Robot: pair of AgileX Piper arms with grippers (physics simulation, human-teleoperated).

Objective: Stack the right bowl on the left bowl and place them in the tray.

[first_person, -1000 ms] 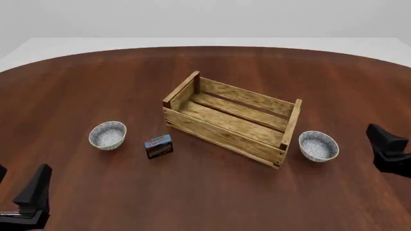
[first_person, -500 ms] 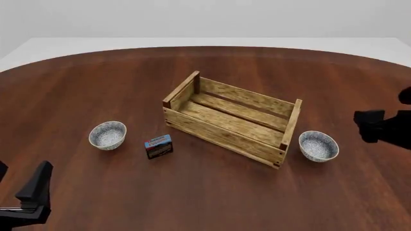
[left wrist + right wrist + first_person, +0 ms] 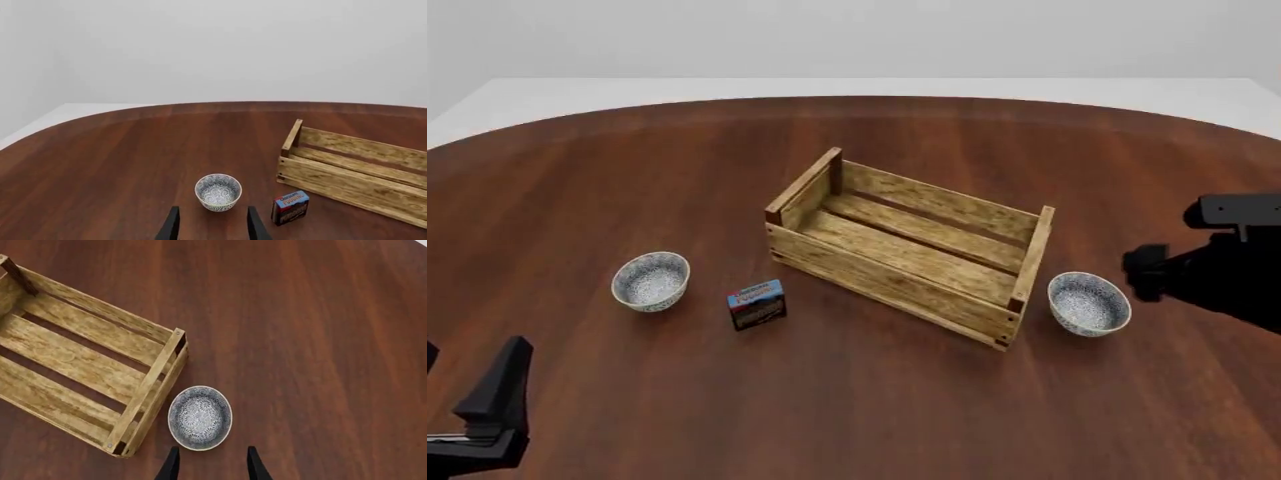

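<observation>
Hovering above the table [image 3: 868, 400], the right pincer [image 3: 210, 465] points down with its two dark fingertips spread apart and nothing between them; the right bowl [image 3: 199, 417] lies just ahead of those tips, a little to one side of the gap's centre line, and apart from them. That bowl stands upright on the wood close beside the corner post of the tray [image 3: 143, 390], whether touching it or only very near I cannot tell. It looks like glazed ceramic with a speckled blue-grey pattern: rigid, probably smooth and a little slippery, light enough for one arm, and likely to chip if knocked against the slats. The rim seems the best place to take hold, one finger inside and one outside the wall, on the side away from the tray so the outer finger has room to come down. In the front view the right pincer [image 3: 1154, 272] sits to the far side of the right bowl [image 3: 1088, 303], away from the tray [image 3: 894, 275]. The left pincer [image 3: 212, 227] is likewise spread and empty, low near the table's near edge, with the left bowl [image 3: 218, 191] ahead of its tips and the small blue-and-red box [image 3: 291, 206] off beside that bowl, toward the tray. Neither bowl is lifted, so stacking is not yet begun.
</observation>
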